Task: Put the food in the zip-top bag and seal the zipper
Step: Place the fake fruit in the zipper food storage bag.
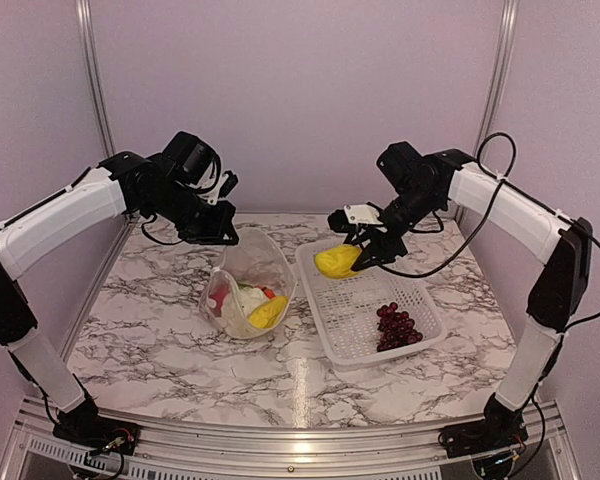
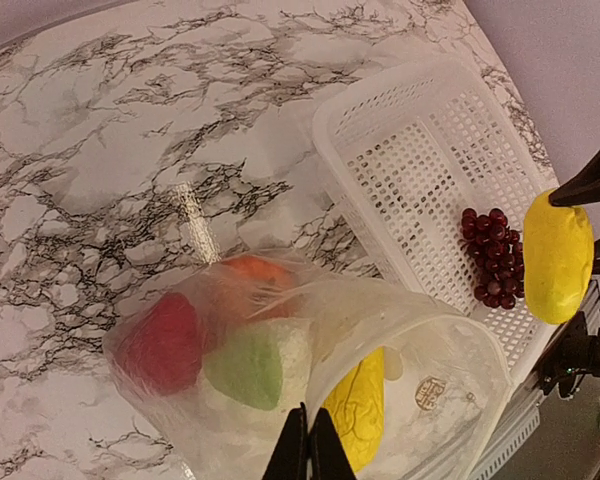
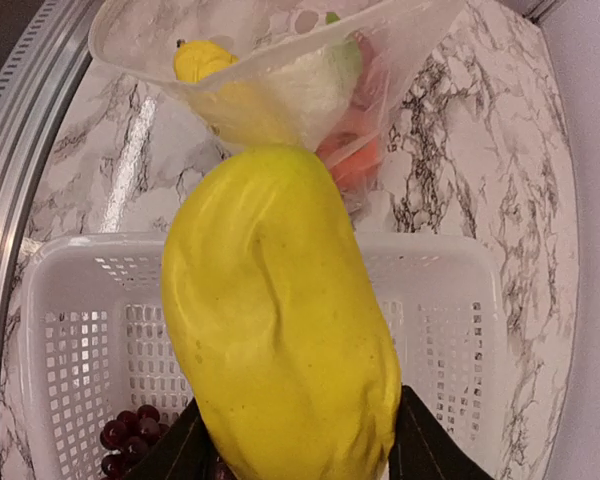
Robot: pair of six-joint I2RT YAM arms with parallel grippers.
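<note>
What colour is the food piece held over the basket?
The piece is plain yellow; the right wrist view shows it best.

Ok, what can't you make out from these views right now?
- Zipper: too thin and clear to pick out on the mouth of the bag, in every view.
- Grapes: right wrist view, mostly behind the held yellow piece and cut by the bottom edge.
- Right gripper: right wrist view, fingers largely hidden by that piece.
</note>
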